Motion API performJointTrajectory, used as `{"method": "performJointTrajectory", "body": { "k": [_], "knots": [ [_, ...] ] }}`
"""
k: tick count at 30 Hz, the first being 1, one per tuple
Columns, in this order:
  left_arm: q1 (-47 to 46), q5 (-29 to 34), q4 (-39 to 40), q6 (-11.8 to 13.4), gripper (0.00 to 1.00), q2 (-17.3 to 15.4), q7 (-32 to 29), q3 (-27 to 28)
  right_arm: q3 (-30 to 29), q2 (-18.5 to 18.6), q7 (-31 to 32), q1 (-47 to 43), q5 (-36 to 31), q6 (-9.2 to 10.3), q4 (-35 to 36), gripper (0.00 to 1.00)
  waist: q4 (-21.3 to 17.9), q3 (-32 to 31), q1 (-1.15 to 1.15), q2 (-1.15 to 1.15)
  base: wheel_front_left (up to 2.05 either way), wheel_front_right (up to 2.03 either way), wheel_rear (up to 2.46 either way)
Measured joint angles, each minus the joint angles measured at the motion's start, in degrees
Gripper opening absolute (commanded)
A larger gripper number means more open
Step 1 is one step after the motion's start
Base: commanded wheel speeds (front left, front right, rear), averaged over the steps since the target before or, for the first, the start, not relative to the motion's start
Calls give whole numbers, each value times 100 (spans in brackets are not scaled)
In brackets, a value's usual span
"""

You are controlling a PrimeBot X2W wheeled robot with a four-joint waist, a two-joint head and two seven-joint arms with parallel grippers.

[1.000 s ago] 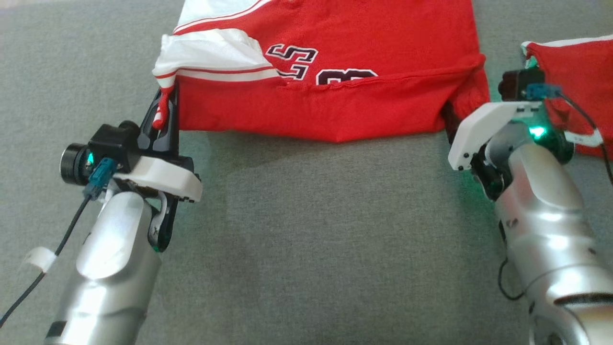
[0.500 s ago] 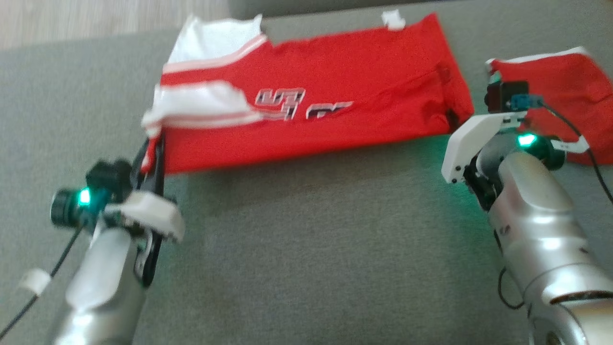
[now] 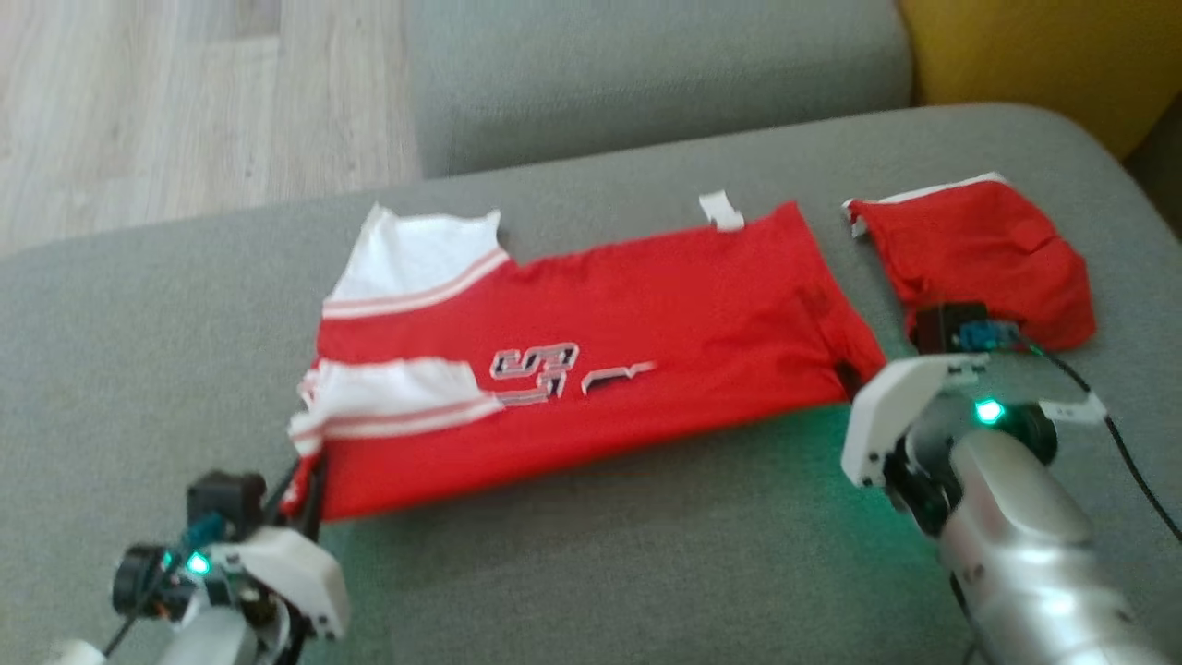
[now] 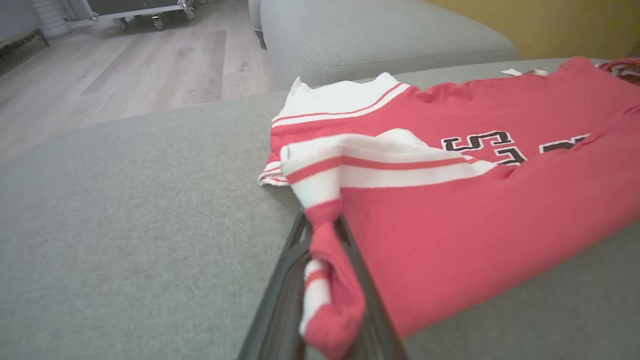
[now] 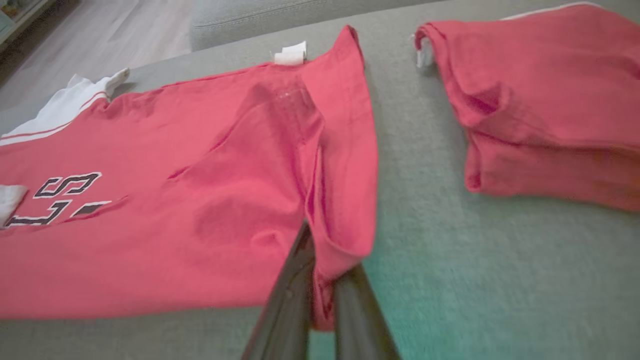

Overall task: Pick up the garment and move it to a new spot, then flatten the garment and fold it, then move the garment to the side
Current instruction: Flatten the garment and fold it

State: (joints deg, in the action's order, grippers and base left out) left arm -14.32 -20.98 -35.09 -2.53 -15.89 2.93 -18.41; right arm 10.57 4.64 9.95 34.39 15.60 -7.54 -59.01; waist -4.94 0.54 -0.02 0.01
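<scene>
A red jersey [image 3: 600,351] with white striped sleeves and dark lettering lies folded along its near edge on the grey sofa seat [image 3: 600,554]. My left gripper [image 3: 309,471] is shut on its near left corner, where a striped cuff [image 4: 325,280] is pinched between the dark fingers [image 4: 280,300]. At the near right corner my right gripper [image 3: 845,379] is shut on a fold of red cloth [image 5: 320,270]. The jersey [image 5: 175,200] stretches between both grippers.
A second red garment [image 3: 979,259] lies bunched on the seat to the right, just beyond my right wrist. Another grey cushion [image 3: 646,74] sits behind, wooden floor [image 3: 185,92] at the far left, a yellow object [image 3: 1043,55] at the far right.
The head camera has tilted up, bringing in the far cushion and floor. My left gripper keeps its hold and my right has closed on the cloth; the jersey's near edge has come toward me and less of the lettering shows.
</scene>
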Motion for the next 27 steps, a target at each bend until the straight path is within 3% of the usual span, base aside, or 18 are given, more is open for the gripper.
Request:
{"method": "performJointTrajectory", "body": {
  "k": [11,12,13,14,15,22,27],
  "knots": [
    [782,-98,898,162,0,-40,-522,-136,-241,234,290,-1384,249,0,1445,3,-139,-198,1,0,0,0,0],
    [829,-131,994,261,0,-37,-478,-133,-389,193,181,-1553,186,0,1749,81,-167,-161,1,0,0,0,0],
    [842,-131,1038,292,42,-35,-412,-115,-471,151,93,-1624,183,0,1905,100,-181,-135,1,0,0,0,0],
    [848,-131,1072,360,76,-34,-319,-73,-559,124,-7,-1682,168,0,2056,100,-194,-108,2,0,0,0,0],
    [848,-131,1114,416,100,-35,-193,-19,-622,119,-136,-1739,141,0,2230,100,-208,-80,2,0,0,0,0],
    [778,-231,1390,509,100,80,878,292,-945,-31,-1396,-1914,-52,0,3340,100,-340,120,2,0,0,0,0],
    [405,-225,1782,374,100,91,1114,498,-1115,-82,-1981,-1975,-198,0,3746,100,-444,364,2,0,0,0,0]
  ]
}}
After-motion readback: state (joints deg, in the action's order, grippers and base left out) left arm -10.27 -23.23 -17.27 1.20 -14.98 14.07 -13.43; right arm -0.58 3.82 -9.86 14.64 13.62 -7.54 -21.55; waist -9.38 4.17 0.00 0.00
